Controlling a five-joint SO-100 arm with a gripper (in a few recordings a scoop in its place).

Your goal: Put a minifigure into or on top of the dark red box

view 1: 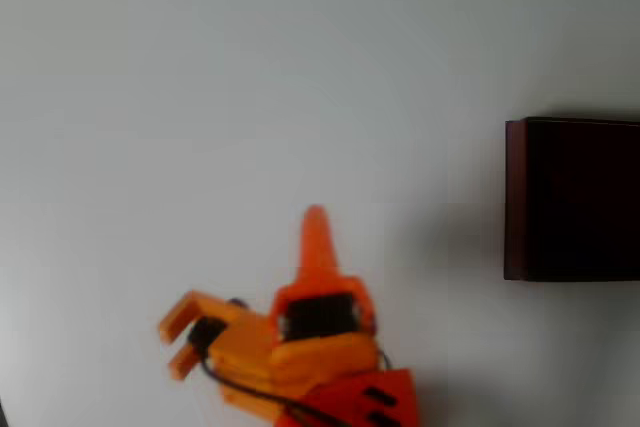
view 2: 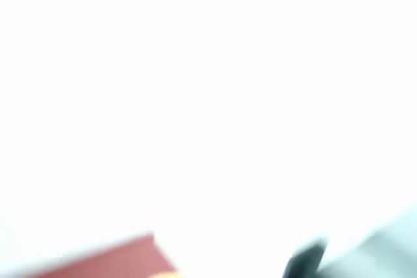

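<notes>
Claw [view 1: 315,227] well apart from dark red box [view 1: 515,197]; no readable writing

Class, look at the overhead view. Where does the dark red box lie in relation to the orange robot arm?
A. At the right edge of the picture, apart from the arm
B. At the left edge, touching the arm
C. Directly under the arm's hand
A: the dark red box lies at the right edge, cut off by it, with bare white table between it and the arm's hand.

The overhead view is soft, evenly lit, slightly blurred. The wrist view is overexposed to white, its bottom edge smeared out of focus.
</notes>
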